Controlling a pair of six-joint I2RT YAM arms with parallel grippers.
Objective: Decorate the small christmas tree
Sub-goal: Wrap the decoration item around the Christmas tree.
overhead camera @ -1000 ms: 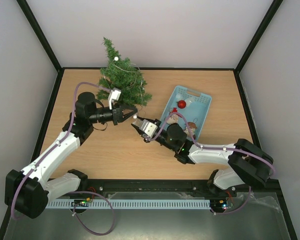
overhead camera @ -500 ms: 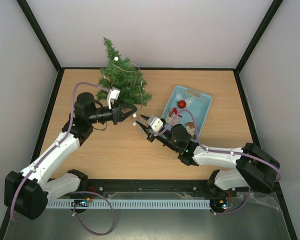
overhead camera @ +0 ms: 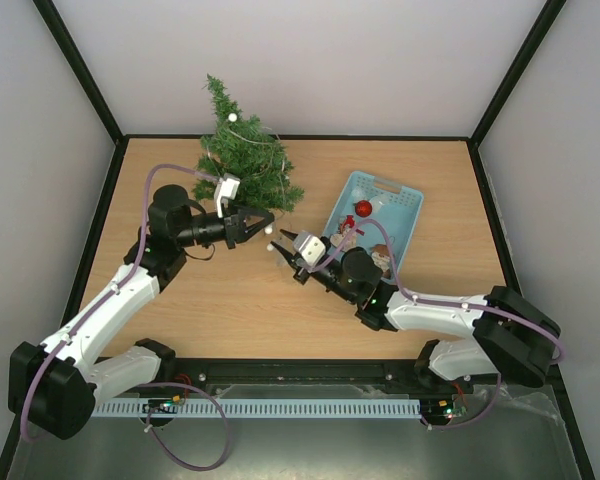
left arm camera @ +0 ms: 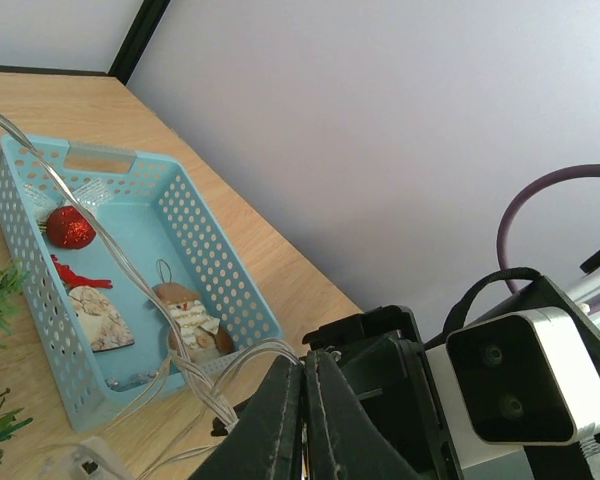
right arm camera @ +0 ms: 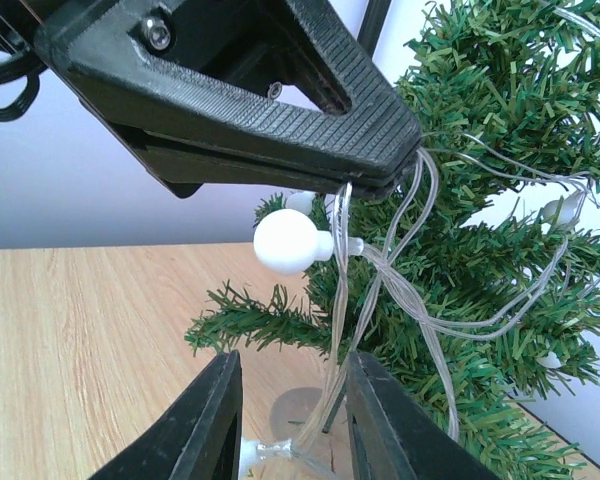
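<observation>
The small christmas tree (overhead camera: pixel 245 155) stands at the back left of the table, with a clear light string (right arm camera: pixel 400 290) and white bulbs draped over its branches (right arm camera: pixel 500 240). My left gripper (overhead camera: pixel 266 218) is shut on strands of the light string (left arm camera: pixel 195 375) just right of the tree's base; a white bulb (right arm camera: pixel 288 241) hangs under its tip. My right gripper (overhead camera: pixel 285 241) is open, close below the left gripper's tip, its fingers (right arm camera: pixel 210 430) either side of the hanging strands.
A light blue basket (overhead camera: pixel 404 206) lies right of the tree with a red ball (left arm camera: pixel 70 227), a snowman figure (left arm camera: pixel 188 318) and other ornaments inside. Black frame rails run along the table's edges, with grey walls behind.
My right gripper moved up and to the right over the second, then held still. My left gripper stayed shut on the string by the tree.
</observation>
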